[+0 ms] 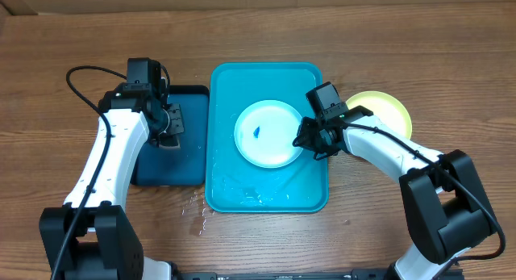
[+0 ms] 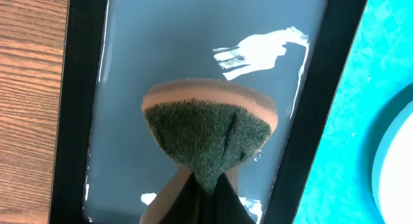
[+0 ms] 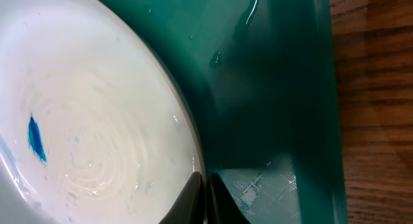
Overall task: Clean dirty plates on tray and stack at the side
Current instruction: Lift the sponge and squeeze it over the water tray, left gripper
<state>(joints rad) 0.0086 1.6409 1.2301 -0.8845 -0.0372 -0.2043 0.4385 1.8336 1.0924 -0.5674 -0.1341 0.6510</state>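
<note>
right gripper (image 1: 311, 140) first: its fingers are pressed together at the right-hand rim of the white plate (image 1: 266, 135), and from the right wrist view it looks to us as though the thin rim is pinched between them. left gripper (image 2: 201, 198) is clamped on a sponge (image 2: 208, 130), green scouring face toward the camera, hanging over the water (image 2: 193, 50) in the dark blue tray (image 1: 189, 171), well apart from the plate. what worries us most is the grip: a wet, slick plastic rim held by a narrow pinch could slip out if the plate is lifted or tilted, and it would drop onto the turquoise tray (image 1: 310, 187) and splash. we also see the blue smear (image 1: 256, 132) left of the plate's centre, so moving it to the side now would stack a dirty plate; the sponge has to reach it first. if the sponge presses hard while only one edge is held, the plate could skate across the wet tray floor. a puddle (image 1: 197, 206) lies on the worktop (image 1: 419, 38) by the tray's near left corner. the plate lies flat in the middle of the turquoise tray, round, shallow, pale in the centre with a glossy wet film. a yellow-green plate (image 1: 385, 110) rests on the worktop just beside the tray's right rim, partly hidden by the right arm.
</note>
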